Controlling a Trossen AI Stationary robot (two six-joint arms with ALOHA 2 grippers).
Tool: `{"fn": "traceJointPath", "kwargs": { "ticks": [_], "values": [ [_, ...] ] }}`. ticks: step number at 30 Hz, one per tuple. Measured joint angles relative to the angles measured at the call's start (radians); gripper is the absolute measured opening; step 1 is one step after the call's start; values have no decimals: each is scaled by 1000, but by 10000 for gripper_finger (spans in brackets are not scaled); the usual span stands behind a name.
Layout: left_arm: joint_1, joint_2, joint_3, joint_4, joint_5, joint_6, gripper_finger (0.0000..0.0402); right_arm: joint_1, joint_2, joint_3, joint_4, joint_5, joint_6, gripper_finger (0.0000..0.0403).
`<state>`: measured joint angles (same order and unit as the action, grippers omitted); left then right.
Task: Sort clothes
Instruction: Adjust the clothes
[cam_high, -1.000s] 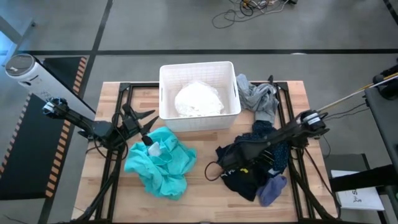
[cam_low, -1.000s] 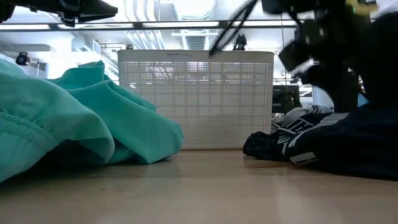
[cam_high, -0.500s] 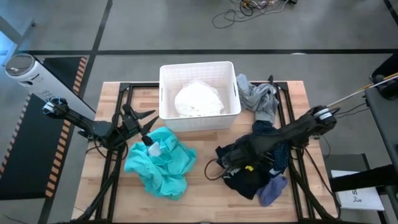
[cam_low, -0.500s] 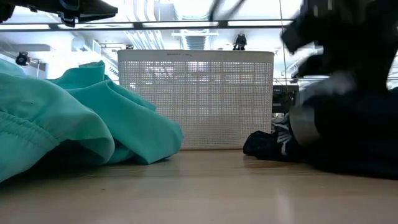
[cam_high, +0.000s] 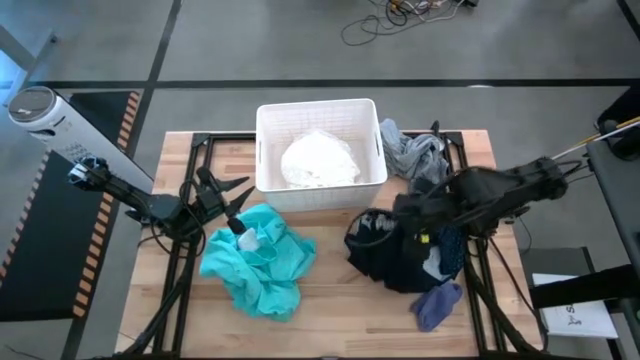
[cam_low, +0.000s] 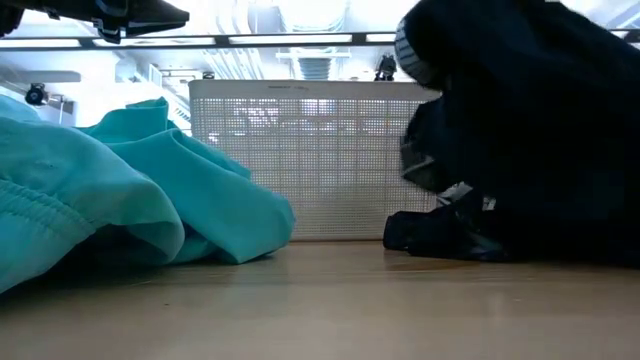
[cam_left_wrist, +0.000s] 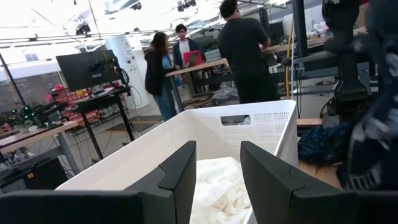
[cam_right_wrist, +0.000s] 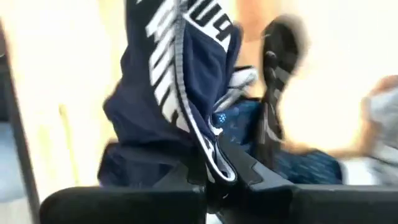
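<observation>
The navy-black garment with white lettering (cam_high: 405, 255) (cam_high: 374, 230) is bunched up at the table's right, raised in the low view (cam_low: 520, 120), with my right gripper shut on it. My left gripper (cam_high: 238, 208) hovers open over the teal garment (cam_high: 262, 258), beside the white bin's (cam_high: 268, 120) near left corner, with nothing between its fingers (cam_left_wrist: 180, 174). The white garment (cam_high: 318, 160) lies inside the bin. A grey garment (cam_high: 415, 152) lies right of the bin. The lavender piece (cam_high: 438, 305) lies near the table's front right. My right gripper (cam_right_wrist: 217, 177) pinches a bunched edge with white striped trim (cam_right_wrist: 208, 146) of the navy-black garment between its two fingers. The fingers come from the table's right, slanting down. The garment's upper part is lifted, and its lower folds (cam_low: 440, 235) rest on the table.
The bin stands at the far middle of the wooden table (cam_high: 330, 290). A dark blue patterned cloth (cam_high: 452, 250) lies under the right arm. People stand at desks in the room beyond the table (cam_left_wrist: 242, 56). Bare wood shows between the teal and navy piles.
My right gripper has taken hold of the navy-black garment and gone up and toward the table's far edge. The garment, flat before, is now drawn up into a raised bunch, with its lower part still on the table. The lavender piece has stayed in place.
</observation>
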<state>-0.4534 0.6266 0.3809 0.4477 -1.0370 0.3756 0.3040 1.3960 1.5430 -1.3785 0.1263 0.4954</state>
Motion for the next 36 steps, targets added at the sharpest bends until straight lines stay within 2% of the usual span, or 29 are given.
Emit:
{"fn": "traceJointPath", "kwargs": {
  "ticks": [6, 13, 16, 23, 31, 33, 36],
  "values": [
    [0, 0, 0, 0, 0, 0, 114, -2, -27, 159, -201, 188, 122, 1],
    [0, 0, 0, 0, 0, 0, 114, -1, -36, 232, -179, 238, 151, 1],
    [0, 0, 0, 0, 0, 0, 114, 3, -12, 233, -159, 164, 131, 0],
    [0, 0, 0, -1, 0, 0, 114, 3, 26, 228, -155, -141, 157, 0],
    [0, 0, 0, 0, 0, -1, 114, 3, 95, 211, -163, -350, 132, 0],
    [0, 0, 0, -1, 0, -2, 114, 4, 94, 231, -187, -330, 140, 0],
    [0, 0, 0, -2, 0, -3, 114, 3, 70, 256, -194, -233, 145, 0]
  ]
}}
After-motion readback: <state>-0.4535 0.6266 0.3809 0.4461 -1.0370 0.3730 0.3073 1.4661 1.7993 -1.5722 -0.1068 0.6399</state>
